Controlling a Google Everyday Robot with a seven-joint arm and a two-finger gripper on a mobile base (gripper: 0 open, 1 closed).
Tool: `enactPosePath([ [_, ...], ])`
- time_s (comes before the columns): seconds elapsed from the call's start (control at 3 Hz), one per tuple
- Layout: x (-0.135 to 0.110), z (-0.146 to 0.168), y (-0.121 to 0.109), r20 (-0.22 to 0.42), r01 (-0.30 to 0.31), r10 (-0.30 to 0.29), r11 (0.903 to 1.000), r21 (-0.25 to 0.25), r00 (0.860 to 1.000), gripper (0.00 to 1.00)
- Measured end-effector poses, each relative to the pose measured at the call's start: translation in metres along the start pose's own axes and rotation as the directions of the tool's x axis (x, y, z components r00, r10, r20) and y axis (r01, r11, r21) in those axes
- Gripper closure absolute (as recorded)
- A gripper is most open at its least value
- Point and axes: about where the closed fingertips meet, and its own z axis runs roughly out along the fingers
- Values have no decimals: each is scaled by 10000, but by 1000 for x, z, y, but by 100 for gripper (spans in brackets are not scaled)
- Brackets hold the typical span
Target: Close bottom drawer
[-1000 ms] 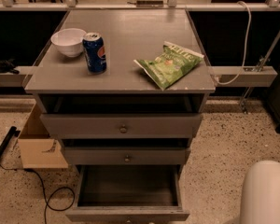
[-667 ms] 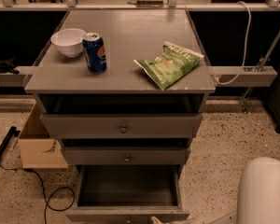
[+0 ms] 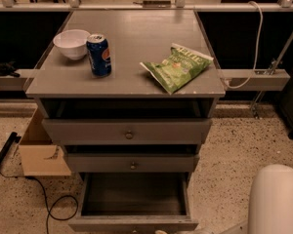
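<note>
The bottom drawer [image 3: 133,197] of the grey cabinet is pulled out wide, and its deep dark box looks empty. Its flat grey front [image 3: 132,224] runs along the bottom edge of the view. A pale sliver of my gripper [image 3: 161,232] shows at the very bottom edge, just in front of that drawer front and right of its middle. My white arm casing [image 3: 276,201] fills the lower right corner. The middle drawer [image 3: 132,163] and top drawer [image 3: 128,130] each stand slightly out, with round knobs.
The cabinet top holds a white bowl [image 3: 72,43], a blue soda can [image 3: 99,54] and a green chip bag [image 3: 178,66]. A cardboard box [image 3: 39,152] and a black cable [image 3: 49,204] lie on the speckled floor to the left. White rails [image 3: 254,79] flank the cabinet.
My white arm casing has shifted left and slightly up in the lower right corner. A pale tip has come into view at the bottom edge by the drawer front.
</note>
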Motion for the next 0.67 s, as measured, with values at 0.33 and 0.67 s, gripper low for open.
enactPosePath([
  [0.33,0,0,0,0,0,0,10000,0,10000,40],
  [0.67,1,0,-1,-24,30,-30,10000,5,10000,64],
])
